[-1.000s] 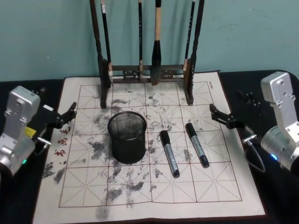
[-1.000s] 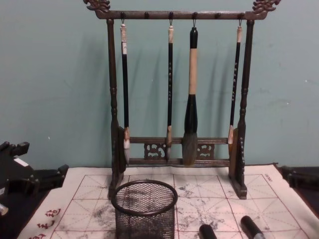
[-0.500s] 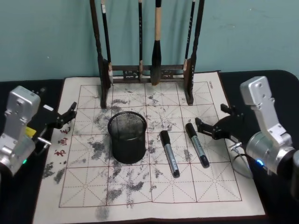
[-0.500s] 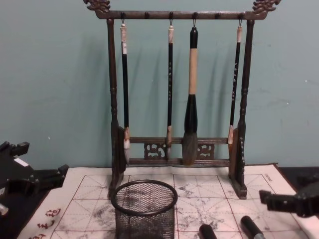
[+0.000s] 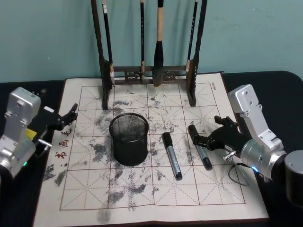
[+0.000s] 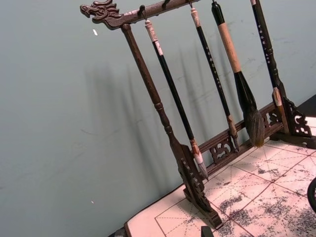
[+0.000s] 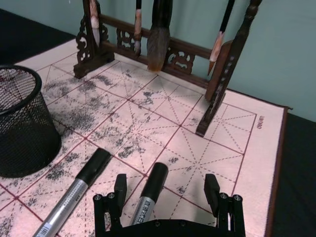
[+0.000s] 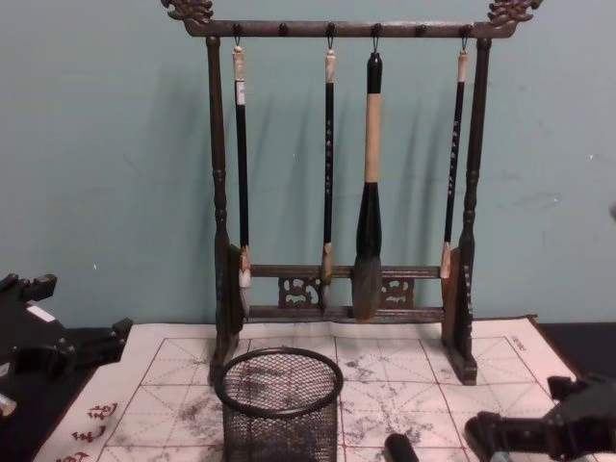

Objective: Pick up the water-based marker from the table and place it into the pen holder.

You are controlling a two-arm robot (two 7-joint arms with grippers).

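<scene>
The water-based marker (image 5: 200, 147) lies flat on the cream mat (image 5: 142, 198), black cap toward the brush rack (image 5: 147, 73), with a second marker (image 5: 172, 156) just beside it on the pen holder's side. It looks light and rigid, and its smooth round barrel will likely roll or slip, so a pinch across the mid-barrel seems safest. The right end effector (image 7: 166, 190) is low over it, fingers wide apart on either side of the barrel and gripping nothing. The pen holder (image 5: 129, 147), a black mesh cup, stands upright nearby and looks empty. The left end effector (image 5: 66, 117) is parked at the mat's left edge over the dark desk (image 5: 265, 80), jaws apart, holding nothing.
</scene>
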